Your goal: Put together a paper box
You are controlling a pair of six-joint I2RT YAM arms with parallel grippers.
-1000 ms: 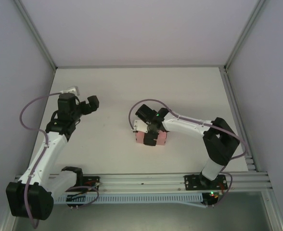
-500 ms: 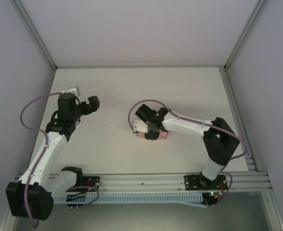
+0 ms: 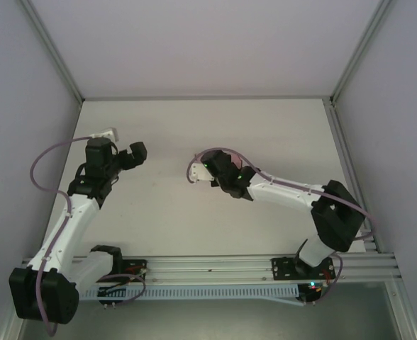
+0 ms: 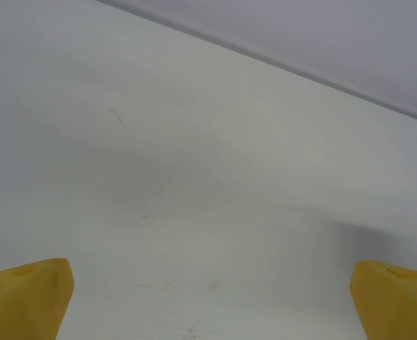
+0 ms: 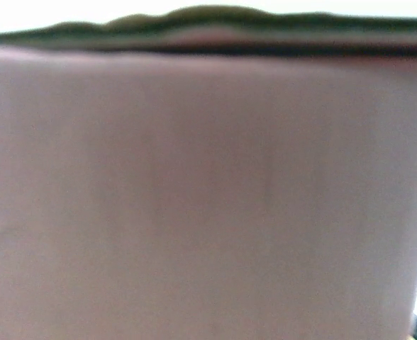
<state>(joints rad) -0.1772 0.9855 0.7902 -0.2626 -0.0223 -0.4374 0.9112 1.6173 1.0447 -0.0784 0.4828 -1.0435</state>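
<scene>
Since the table [image 3: 279,134] is bare white and walled on three sides, we read it as the folding floor, with free surface ahead of the left fingers and to either side of them. We judge the left arm [image 3: 74,212] is parked, folded over its own side so the right arm [image 3: 286,190] can work the centre alone.

We see the paper box [image 5: 208,198] as a salmon-pink face pressed close to the right wrist camera, so it sits directly in front of the right fingers. We cannot tell whether it is flat or folded up. The right gripper [image 3: 207,172] hangs over mid-table, and we cannot tell whether its fingers are clamped on the card or only resting against it. Our guess is a hold, to lift or turn the box for a flap.

The left gripper [image 4: 210,299] is spread wide, with yellow fingertips [image 4: 24,297] at the two bottom corners of its view. Nothing lies between them, only table beyond and the back wall [image 4: 322,35] farther out.

On edges, the box's top edge runs level near the top of the right wrist view and its sides run off frame. On room, the two grippers are well apart with open table between. We think the left gripper can come in sideways without clipping anything.
</scene>
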